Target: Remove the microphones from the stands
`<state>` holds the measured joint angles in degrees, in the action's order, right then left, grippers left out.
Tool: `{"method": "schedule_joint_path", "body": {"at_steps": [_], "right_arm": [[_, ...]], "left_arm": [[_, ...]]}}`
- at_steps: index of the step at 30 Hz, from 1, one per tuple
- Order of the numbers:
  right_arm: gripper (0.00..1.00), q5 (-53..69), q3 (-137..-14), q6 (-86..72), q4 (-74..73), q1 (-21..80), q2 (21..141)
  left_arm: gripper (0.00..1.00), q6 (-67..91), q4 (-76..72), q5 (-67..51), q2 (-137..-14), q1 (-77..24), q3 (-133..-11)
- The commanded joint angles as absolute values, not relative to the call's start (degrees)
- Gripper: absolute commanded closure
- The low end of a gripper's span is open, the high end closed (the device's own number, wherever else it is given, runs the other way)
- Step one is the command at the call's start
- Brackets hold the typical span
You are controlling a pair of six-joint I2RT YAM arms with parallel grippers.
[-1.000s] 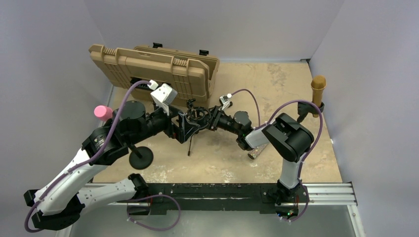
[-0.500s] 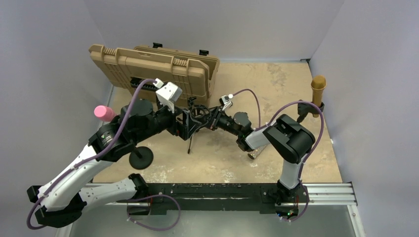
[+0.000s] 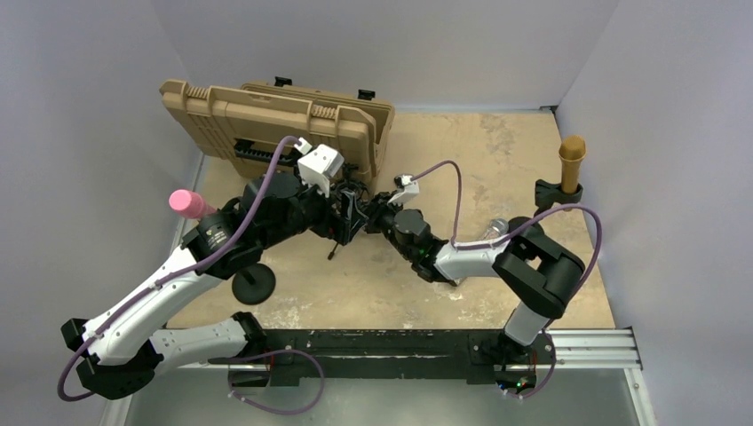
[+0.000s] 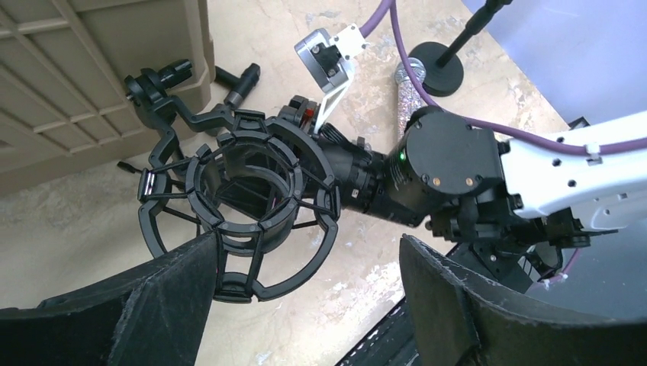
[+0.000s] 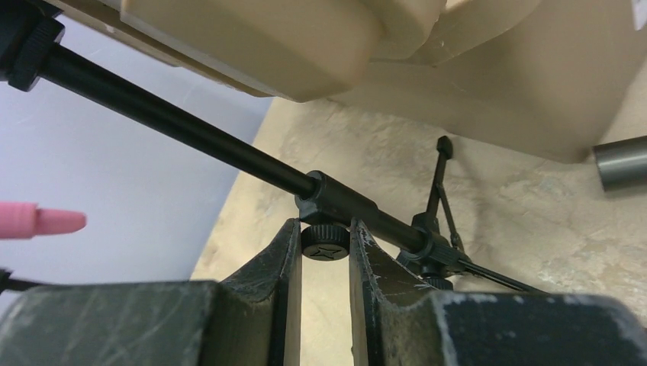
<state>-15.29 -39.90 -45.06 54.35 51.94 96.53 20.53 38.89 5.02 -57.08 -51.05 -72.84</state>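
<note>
A black shock mount (image 4: 236,206) on a black boom rod (image 5: 191,137) hangs in the middle, in front of the tan case; the mount's ring looks empty. My left gripper (image 4: 309,252) is open, with the mount against its left finger (image 4: 152,305); in the top view it (image 3: 342,222) is right beside the mount. My right gripper (image 5: 326,252) is shut on a small ribbed knob (image 5: 326,242) under the rod's clamp, and also shows in the top view (image 3: 371,213). A pink microphone (image 3: 186,202) stands at the left and also shows in the right wrist view (image 5: 38,221).
A tan hard case (image 3: 275,124) lies open at the back. A gold microphone (image 3: 572,160) sits in a holder at the right wall. A silver microphone (image 3: 493,229) lies on the table. A round stand base (image 3: 253,286) sits at the front left.
My right gripper and the shock mount have moved back toward the tan case. My right arm has stretched further left, uncovering the silver microphone.
</note>
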Motion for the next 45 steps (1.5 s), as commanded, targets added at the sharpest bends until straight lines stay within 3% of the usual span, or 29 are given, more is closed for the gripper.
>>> {"method": "schedule_joint_path", "body": {"at_steps": [1,9,13,17,21,26,31,39,45], "right_arm": [[1.00,-33.71,-45.33,-40.85,43.19,55.18,95.37],[1.00,-56.22,-57.23,-42.94,22.31,65.34,103.38],[1.00,-59.94,-59.79,-46.75,15.84,67.23,105.22],[0.96,-50.09,-54.61,-38.17,30.54,67.01,99.03],[0.63,-37.31,-48.92,-34.68,41.07,66.56,93.41],[0.42,-28.64,-43.48,-35.79,46.04,65.25,89.31],[0.37,-20.65,-34.80,-38.17,52.70,63.58,83.47],[0.39,-0.80,-24.58,-41.78,68.16,54.12,79.33],[0.39,-0.16,-26.10,-39.25,66.08,53.66,81.92]], "left_arm": [[0.17,22.27,37.56,4.34,-57.17,-51.26,-72.87],[0.17,23.34,36.53,2.80,-56.90,-51.25,-72.16],[0.17,23.29,36.39,2.81,-56.44,-51.25,-72.16],[0.17,23.20,36.28,2.90,-55.87,-51.25,-72.07],[0.17,23.20,36.41,3.03,-55.17,-51.25,-71.91],[0.17,23.21,36.61,3.00,-54.20,-51.27,-71.63],[0.16,23.07,36.60,2.74,-53.18,-51.25,-72.22],[0.08,21.09,37.23,3.47,-52.07,-51.27,-74.80],[0.16,20.25,39.36,5.76,-52.96,-51.21,-75.57]]}}
